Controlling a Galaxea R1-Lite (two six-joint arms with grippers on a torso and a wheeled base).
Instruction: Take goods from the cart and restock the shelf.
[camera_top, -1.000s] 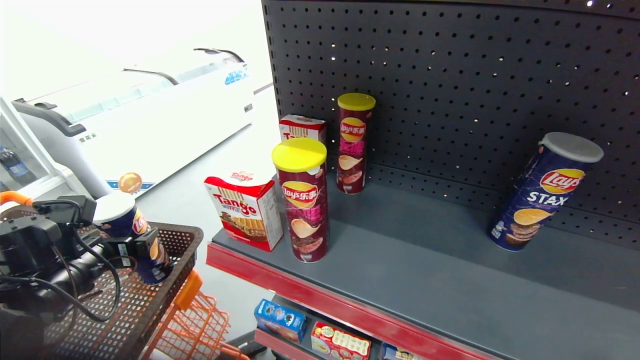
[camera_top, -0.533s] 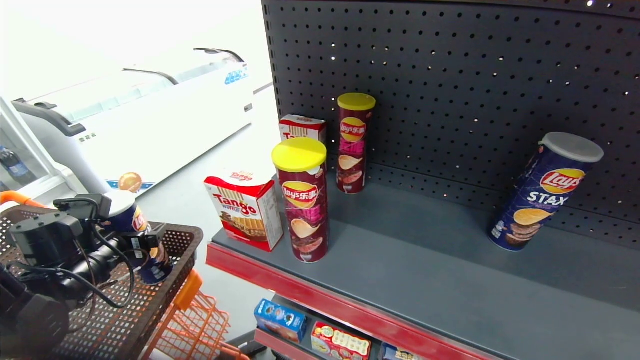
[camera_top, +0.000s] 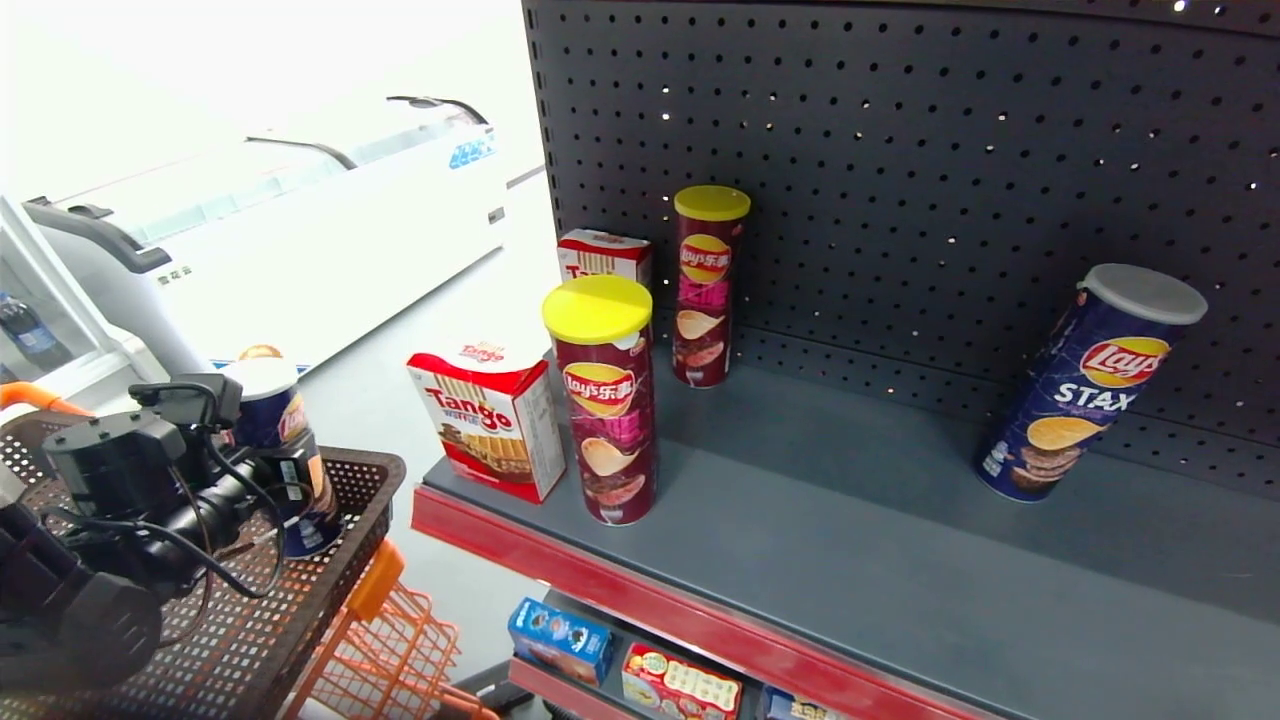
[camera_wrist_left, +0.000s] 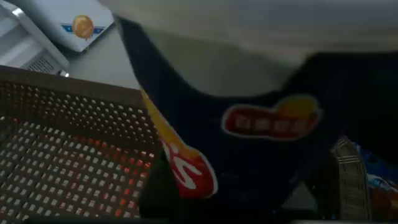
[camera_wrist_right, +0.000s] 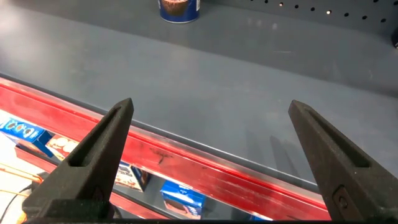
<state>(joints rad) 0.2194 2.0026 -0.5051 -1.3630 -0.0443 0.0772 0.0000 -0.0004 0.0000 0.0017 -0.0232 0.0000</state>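
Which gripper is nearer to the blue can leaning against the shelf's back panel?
Right. The right gripper hangs open before the shelf's red edge, facing the leaning can across the shelf board. The left gripper is over the cart, shut on another blue can.
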